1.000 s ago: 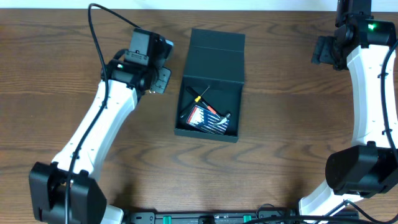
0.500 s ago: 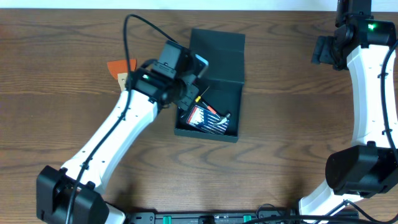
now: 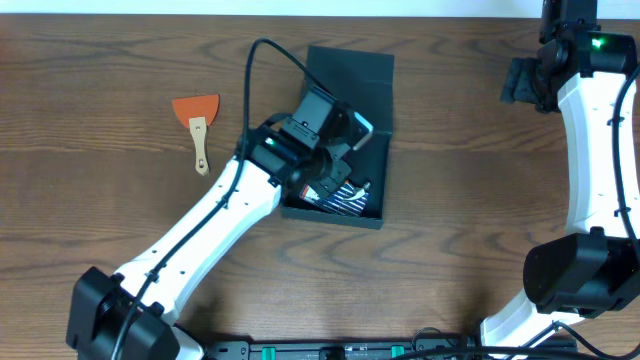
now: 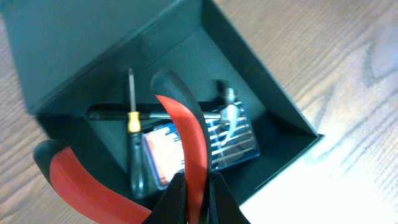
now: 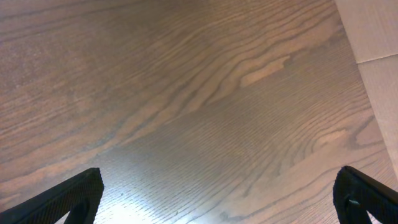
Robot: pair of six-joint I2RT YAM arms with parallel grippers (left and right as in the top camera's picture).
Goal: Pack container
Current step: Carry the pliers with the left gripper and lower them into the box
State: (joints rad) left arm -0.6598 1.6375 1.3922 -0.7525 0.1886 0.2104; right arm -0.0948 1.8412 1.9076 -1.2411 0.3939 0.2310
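The container (image 3: 386,160) is seen mid-table, a little towards the far edge, with its lid (image 3: 350,70) folded back on the far side. The left gripper (image 4: 194,198) is held right over the open box, and its fingers are pressed together on a pair of pliers (image 4: 186,130). From the left wrist, the red-and-black handles are seen splayed above the interior, and the pliers are not seen to touch the floor of the box. Down inside, a screwdriver (image 4: 132,124) with a yellow collar is laid at a slant, and a striped case (image 4: 236,140) is set on the floor beside it. A small hammer (image 4: 229,115) is laid across, its head at the case's edge. An orange scraper (image 3: 197,115) with a wooden handle is left on the table (image 3: 100,240), well apart from the container on its left. The right gripper (image 5: 214,199) is parked at the far right, well away from the box, with its fingers spread wide over bare wood and nothing held between them.
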